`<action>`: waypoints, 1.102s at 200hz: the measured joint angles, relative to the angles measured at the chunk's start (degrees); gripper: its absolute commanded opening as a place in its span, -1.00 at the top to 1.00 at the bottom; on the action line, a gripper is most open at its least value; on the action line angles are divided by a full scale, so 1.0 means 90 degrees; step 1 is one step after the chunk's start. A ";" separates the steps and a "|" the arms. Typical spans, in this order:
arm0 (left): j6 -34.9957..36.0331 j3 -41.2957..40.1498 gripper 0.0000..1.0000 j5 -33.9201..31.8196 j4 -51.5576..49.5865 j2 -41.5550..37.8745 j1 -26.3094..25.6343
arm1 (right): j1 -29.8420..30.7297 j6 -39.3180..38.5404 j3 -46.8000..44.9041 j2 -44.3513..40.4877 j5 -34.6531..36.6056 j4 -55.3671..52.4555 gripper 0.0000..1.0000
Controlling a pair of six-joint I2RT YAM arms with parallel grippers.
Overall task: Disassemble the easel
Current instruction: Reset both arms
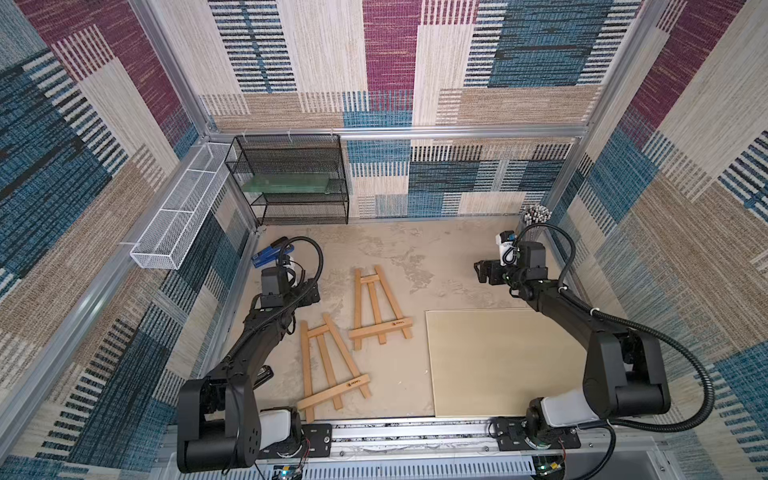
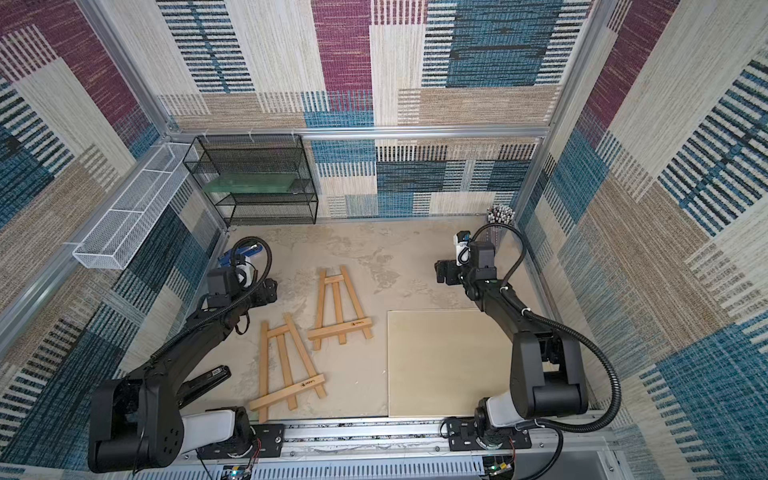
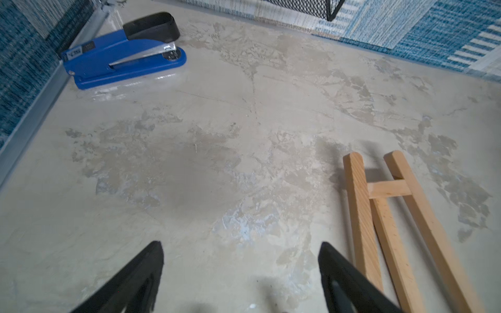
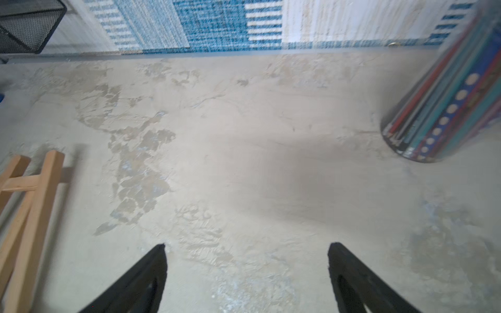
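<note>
Two wooden easels lie flat on the table in both top views. The farther easel point(image 1: 380, 327) point(image 2: 340, 328) is mid-table, and the nearer easel point(image 1: 334, 391) point(image 2: 286, 392) lies by the front rail. A beige canvas board point(image 1: 507, 361) point(image 2: 449, 361) lies flat to their right. My left gripper point(image 1: 311, 293) point(image 2: 272, 291) point(image 3: 241, 249) hovers open and empty, left of the farther easel's top point(image 3: 379, 206). My right gripper point(image 1: 482, 272) point(image 2: 440, 272) point(image 4: 246, 249) is open and empty over bare table, right of that same easel's top point(image 4: 29, 195).
A blue stapler point(image 1: 270, 253) point(image 3: 122, 57) sits at the back left by the wall, and a black stapler point(image 1: 262, 374) lies under the left arm. A black mesh shelf point(image 1: 291, 183) and a white mesh basket point(image 1: 183, 208) stand at the back left. A pencil holder point(image 1: 536, 216) point(image 4: 447, 103) stands at the back right.
</note>
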 measured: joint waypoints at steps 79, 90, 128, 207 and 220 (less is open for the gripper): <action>0.0775 -0.1654 -0.81 -0.0527 0.2273 0.0036 0.0029 | -0.0539 -0.0158 -0.2227 -0.0279 0.0109 0.2992 -0.90; 0.0908 -0.1683 -0.81 -0.0578 0.2560 0.0206 0.0029 | -0.0566 -0.0155 -0.2421 -0.0279 0.0107 0.3337 -0.90; 0.0925 -0.1613 -0.79 -0.0559 0.3232 0.0605 0.0029 | -0.0646 -0.0151 -0.2841 -0.0299 -0.0010 0.4371 -0.90; 0.0923 -0.2242 -0.86 -0.0151 0.5285 0.1389 0.0024 | -0.0624 -0.0002 -0.3543 0.0066 0.0019 0.6045 -0.90; 0.0923 -0.2266 -0.87 -0.0131 0.5493 0.1421 0.0024 | -0.0542 -0.0005 -0.3560 0.0090 0.0114 0.6139 -0.90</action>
